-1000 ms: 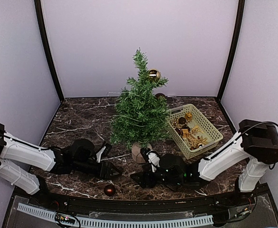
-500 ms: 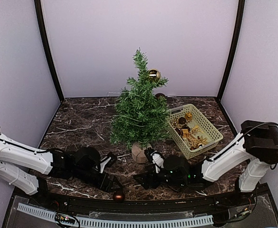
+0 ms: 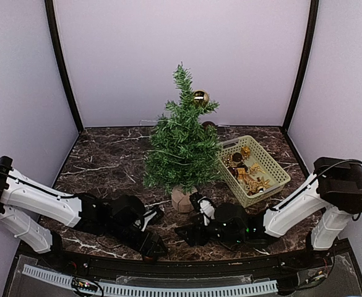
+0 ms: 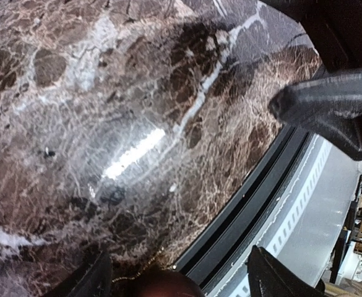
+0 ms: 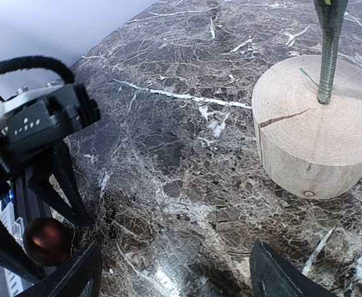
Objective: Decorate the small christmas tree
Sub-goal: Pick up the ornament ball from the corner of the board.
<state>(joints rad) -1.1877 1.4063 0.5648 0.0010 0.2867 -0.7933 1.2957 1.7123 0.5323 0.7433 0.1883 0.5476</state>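
Top external view shows the small christmas tree (image 3: 182,145) standing upright in the middle of a dark marble table (image 3: 100,154), with a gold bauble (image 3: 200,96) near its top and a pale green basket (image 3: 268,191) of gold ornaments just to its right. The left gripper (image 4: 179,257) lies low at the table's front edge, jaws apart, with a dark red bauble (image 5: 44,240) between them. The right gripper (image 5: 176,247) sits low over the marble near the tree's pale wooden stump (image 5: 314,127), jaws wide apart.
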